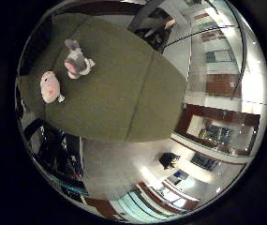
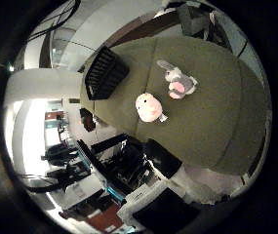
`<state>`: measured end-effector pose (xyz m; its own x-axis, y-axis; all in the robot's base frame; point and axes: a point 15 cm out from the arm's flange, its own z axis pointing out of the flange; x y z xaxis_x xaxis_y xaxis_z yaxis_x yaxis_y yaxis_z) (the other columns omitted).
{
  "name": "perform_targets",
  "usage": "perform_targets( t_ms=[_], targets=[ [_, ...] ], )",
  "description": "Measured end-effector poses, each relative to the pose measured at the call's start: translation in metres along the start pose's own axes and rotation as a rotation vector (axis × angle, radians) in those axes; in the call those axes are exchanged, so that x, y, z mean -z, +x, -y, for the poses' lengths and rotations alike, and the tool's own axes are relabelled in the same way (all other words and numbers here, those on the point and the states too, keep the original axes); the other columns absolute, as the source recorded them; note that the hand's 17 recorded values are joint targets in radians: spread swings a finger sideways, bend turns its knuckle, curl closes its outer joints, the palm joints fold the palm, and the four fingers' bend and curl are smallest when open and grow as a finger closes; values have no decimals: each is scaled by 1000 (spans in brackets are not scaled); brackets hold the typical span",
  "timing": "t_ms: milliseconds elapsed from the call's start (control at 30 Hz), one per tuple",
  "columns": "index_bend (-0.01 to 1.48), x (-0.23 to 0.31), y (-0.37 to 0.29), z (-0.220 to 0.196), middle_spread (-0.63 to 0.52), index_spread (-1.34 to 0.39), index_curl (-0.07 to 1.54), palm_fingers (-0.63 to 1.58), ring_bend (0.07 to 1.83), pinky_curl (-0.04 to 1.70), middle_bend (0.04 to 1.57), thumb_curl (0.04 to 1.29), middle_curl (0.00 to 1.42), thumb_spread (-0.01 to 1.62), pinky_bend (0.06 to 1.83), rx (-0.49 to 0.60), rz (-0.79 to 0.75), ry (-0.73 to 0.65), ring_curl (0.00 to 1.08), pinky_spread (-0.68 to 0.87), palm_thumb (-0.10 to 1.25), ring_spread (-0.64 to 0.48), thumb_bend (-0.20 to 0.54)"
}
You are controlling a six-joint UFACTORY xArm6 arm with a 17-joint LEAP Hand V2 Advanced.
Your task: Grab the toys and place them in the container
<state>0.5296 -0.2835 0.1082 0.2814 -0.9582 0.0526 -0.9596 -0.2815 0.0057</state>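
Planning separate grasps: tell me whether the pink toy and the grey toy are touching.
Apart. The thumb side palm view shows green table cloth between the pink toy and the grey toy.

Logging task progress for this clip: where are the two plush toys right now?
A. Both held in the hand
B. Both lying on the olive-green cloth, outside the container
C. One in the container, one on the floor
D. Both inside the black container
B: the pink plush toy and grey plush rabbit lie on the olive-green cloth, apart from the black container.

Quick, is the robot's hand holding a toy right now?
Right hand: cannot be told; none of it shows. The pink toy and grey toy both lie on the table.
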Motion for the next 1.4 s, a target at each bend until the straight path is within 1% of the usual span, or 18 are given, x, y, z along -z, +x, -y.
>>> perform_targets(
  t_ms=[233,400,600,933,1033,1400],
  targets=[
    [164,-53,-2,36,38,-296,279,65,343,138,195,298,326,1105,569,-13,19,-22,271,261,551,157,-22],
    [166,-87,-12,48,45,-283,283,72,337,134,199,293,326,1107,565,-23,38,-44,268,258,542,157,-22],
    [163,-120,-27,52,48,-264,283,77,334,130,198,291,329,1110,560,-34,49,-61,263,258,537,158,-22],
    [168,-170,-53,44,72,-249,288,92,321,120,197,290,330,1104,554,-101,79,-119,257,267,520,158,-22],
    [173,-183,-54,46,75,-240,295,101,310,115,194,290,326,1105,546,-129,69,-111,254,269,520,158,-22],
    [177,-207,-56,49,118,-220,312,98,294,108,185,301,309,1069,498,-233,42,-101,253,297,535,183,-24]
  ],
)
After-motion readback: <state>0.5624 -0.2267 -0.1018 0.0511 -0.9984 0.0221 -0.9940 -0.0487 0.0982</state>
